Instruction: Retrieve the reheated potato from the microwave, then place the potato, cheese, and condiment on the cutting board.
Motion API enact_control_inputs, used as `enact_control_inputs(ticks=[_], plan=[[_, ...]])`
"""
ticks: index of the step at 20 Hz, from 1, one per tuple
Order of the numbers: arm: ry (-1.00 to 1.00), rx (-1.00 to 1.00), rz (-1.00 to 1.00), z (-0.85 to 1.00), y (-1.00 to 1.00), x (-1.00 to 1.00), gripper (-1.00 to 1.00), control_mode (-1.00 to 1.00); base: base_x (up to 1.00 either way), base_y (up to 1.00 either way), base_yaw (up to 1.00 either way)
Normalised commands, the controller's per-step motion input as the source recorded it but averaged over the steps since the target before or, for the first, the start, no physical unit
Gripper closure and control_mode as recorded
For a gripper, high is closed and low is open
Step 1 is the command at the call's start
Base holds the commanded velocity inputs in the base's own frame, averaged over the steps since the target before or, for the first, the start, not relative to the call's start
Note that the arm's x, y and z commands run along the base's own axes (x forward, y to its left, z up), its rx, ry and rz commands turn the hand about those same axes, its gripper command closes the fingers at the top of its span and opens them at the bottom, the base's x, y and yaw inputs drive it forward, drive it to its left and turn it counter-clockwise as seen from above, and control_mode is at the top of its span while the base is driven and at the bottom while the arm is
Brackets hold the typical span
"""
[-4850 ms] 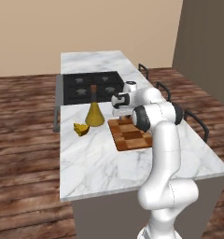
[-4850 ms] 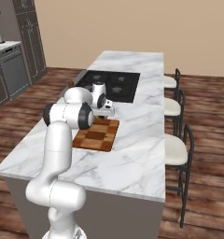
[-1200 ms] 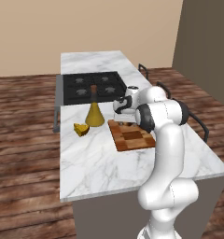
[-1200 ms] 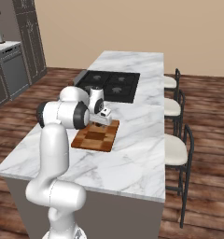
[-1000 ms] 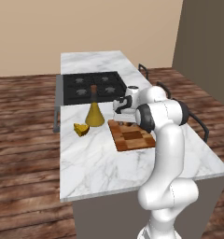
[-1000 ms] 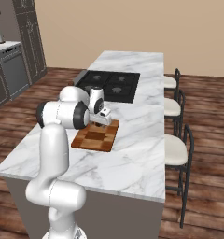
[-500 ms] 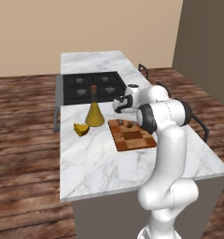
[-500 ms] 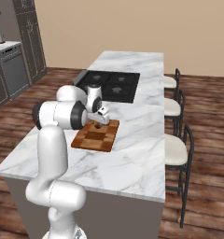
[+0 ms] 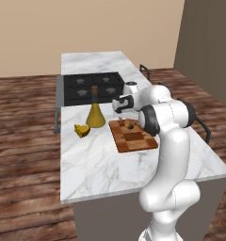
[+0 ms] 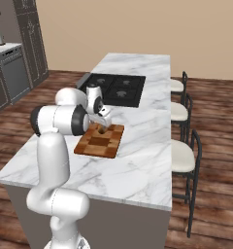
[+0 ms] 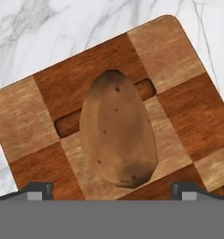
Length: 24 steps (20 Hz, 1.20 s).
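Note:
The tan potato lies loose on the checkered cutting board, near the slot of its handle. My gripper hovers just above it, open, with its fingertips wide on either side and clear of the potato. In the left base view the potato sits at the far end of the cutting board, under the gripper. To the left, on the marble, stand the cone-shaped condiment and the yellow cheese. The microwave is out of view.
A black cooktop lies just beyond the board on the island counter. Bar stools line the island's right side. Bare marble stretches in front of the board toward me.
The hand has risen a little off the board over the last second, and the potato stays where it lay. The jaws remain wide.

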Motion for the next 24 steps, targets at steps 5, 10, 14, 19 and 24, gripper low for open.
enact_control_inputs(ticks=[5,10,14,19,24], plan=[[0.02,-0.03,0.01,0.32,0.19,0.0,-1.0,-1.0,0.0,0.0,0.0],[0.0,-0.01,0.23,0.32,0.27,0.0,-1.0,-1.0,0.0,0.0,0.0],[0.0,-0.02,0.37,0.28,0.35,0.0,-1.0,-1.0,0.0,0.0,0.0],[0.0,-0.02,0.35,0.25,0.35,0.04,-1.0,-1.0,0.0,0.0,0.0],[0.0,-0.05,0.16,0.26,0.29,0.28,-1.0,-1.0,0.0,0.0,0.0]])
